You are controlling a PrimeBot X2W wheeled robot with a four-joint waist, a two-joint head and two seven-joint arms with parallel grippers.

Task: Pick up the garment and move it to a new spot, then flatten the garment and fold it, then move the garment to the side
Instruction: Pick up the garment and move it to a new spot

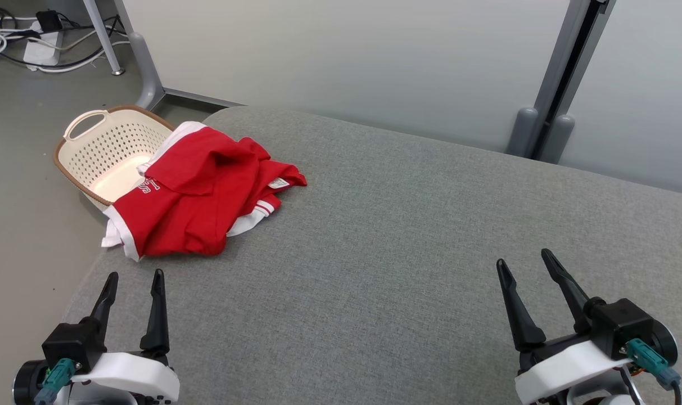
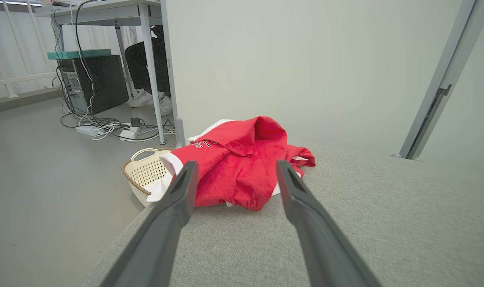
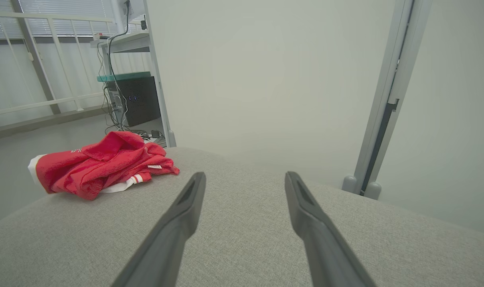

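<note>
You see the basket [image 1: 110,149] partly hidden behind the garment [image 1: 194,197]; folds cut off its lettering [image 1: 148,185].

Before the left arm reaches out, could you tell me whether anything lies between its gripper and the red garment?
Nothing visible does. The open left gripper faces the red garment across bare grey cushion; the basket sits beyond the garment.
</note>
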